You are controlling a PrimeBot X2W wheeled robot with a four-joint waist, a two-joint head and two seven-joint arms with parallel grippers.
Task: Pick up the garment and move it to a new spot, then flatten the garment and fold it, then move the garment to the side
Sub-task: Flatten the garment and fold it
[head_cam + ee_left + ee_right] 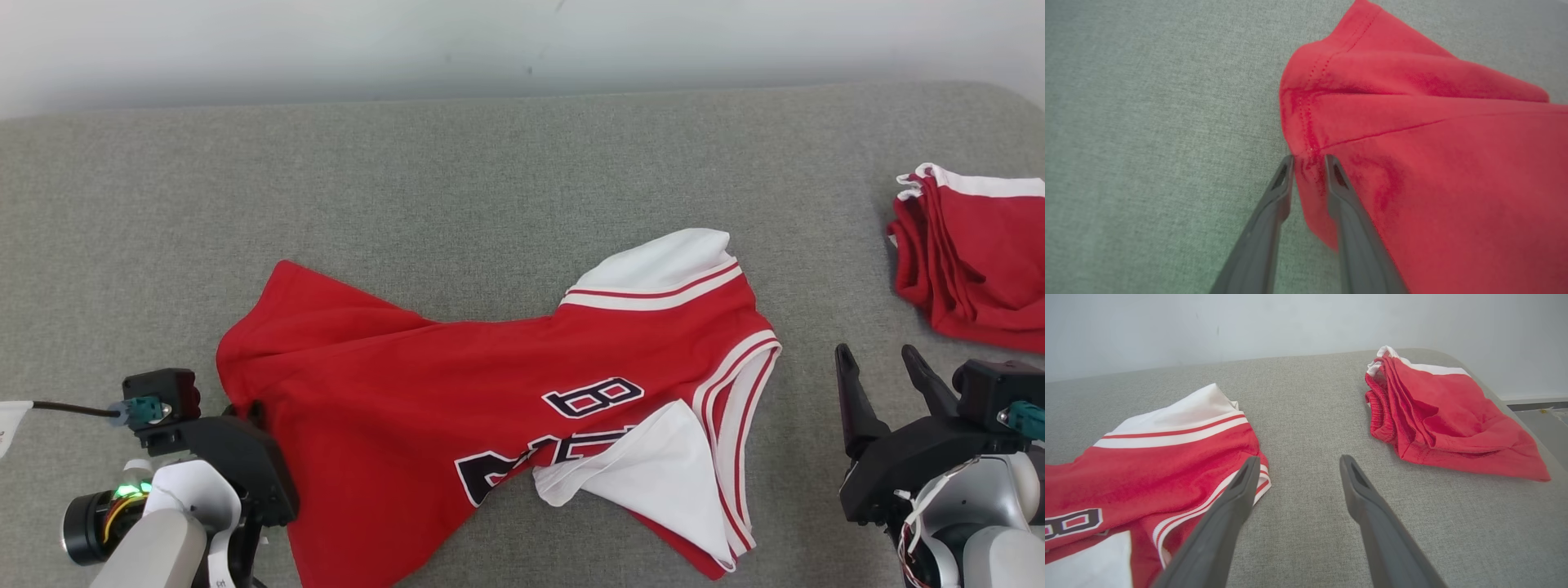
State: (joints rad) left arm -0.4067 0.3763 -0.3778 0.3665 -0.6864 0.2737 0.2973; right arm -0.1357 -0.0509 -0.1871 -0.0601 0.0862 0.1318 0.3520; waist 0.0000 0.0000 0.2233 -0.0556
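Observation:
The garment (408, 384) is a red jersey with white trim and a dark "8". It lies spread and wrinkled across the middle of the grey table (490, 163), one white-lined flap turned over at its near right. My left gripper (245, 412) sits at the jersey's left hem. In the left wrist view its two fingers stand a little apart, open, with the stitched red hem (1310, 134) between the tips of the gripper (1309, 160). My right gripper (878, 359) hovers open to the right of the jersey (1147, 473), and this gripper (1299, 461) has bare table between its fingers.
A folded stack of red and white clothes (980, 261) lies at the right edge of the table, also in the right wrist view (1445, 424). A pale wall (522, 41) runs behind the table. The table's rounded right corner drops to the floor (1543, 416).

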